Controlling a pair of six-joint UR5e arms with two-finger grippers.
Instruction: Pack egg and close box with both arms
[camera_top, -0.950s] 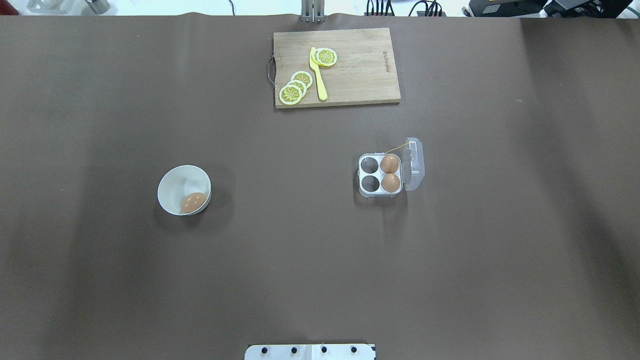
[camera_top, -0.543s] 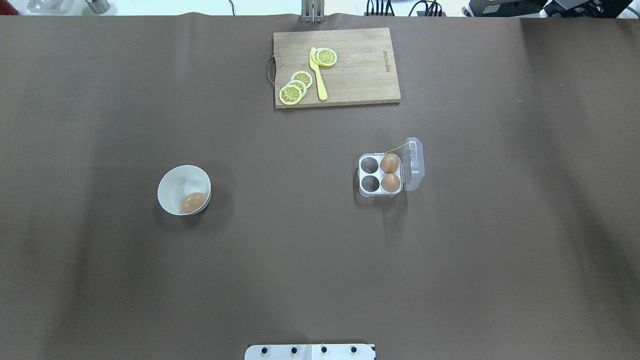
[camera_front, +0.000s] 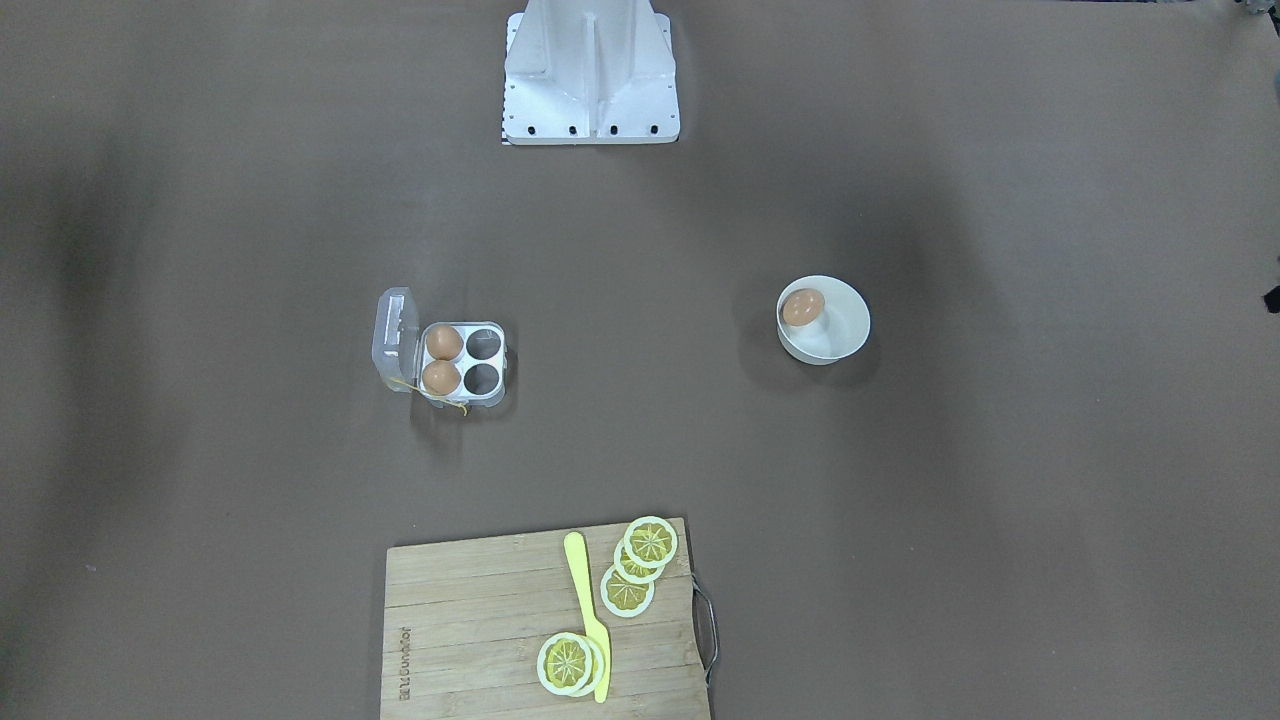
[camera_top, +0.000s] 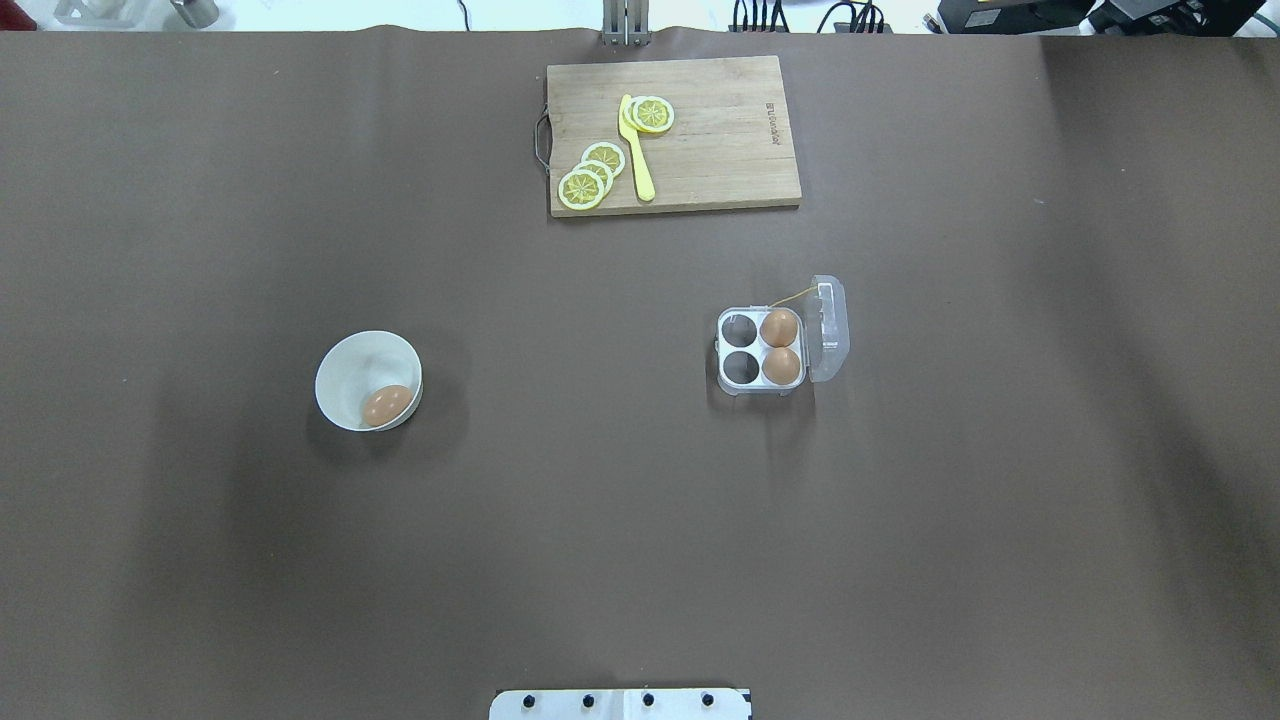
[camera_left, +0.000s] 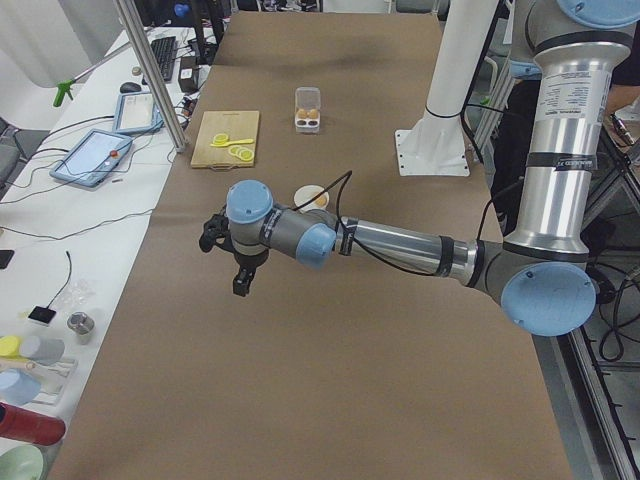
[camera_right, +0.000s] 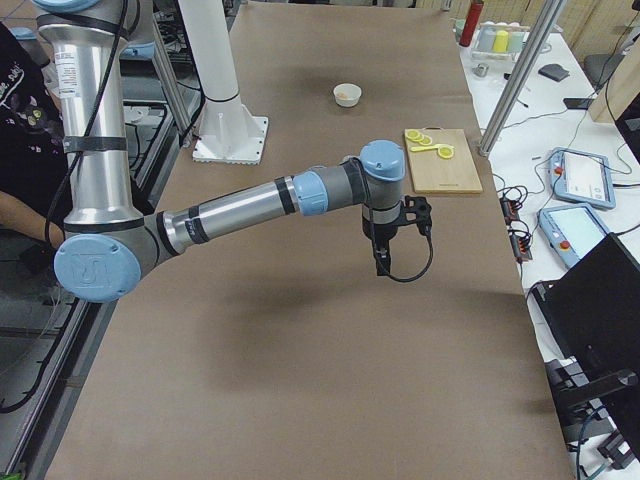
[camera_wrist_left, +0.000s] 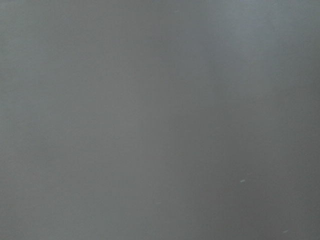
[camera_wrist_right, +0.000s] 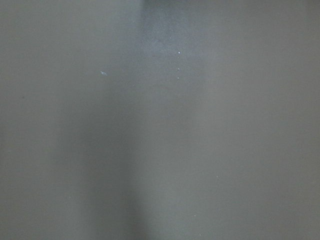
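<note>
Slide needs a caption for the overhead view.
One egg waits in a white bowl; open box holds two eggs, two cells empty.

Overhead and front-facing views: opposed, steeply downward, both covering desk (camera_top: 200, 600), box (camera_top: 760, 350) and bowl (camera_top: 345, 370). Side views: from desk ends. Wrist views: close on bare desk surface.

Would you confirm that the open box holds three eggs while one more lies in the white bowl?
Not quite: the box holds two eggs, not three; its other two cells are empty, as the overhead view shows. The lid is open, and one egg does lie in the white bowl.
</note>
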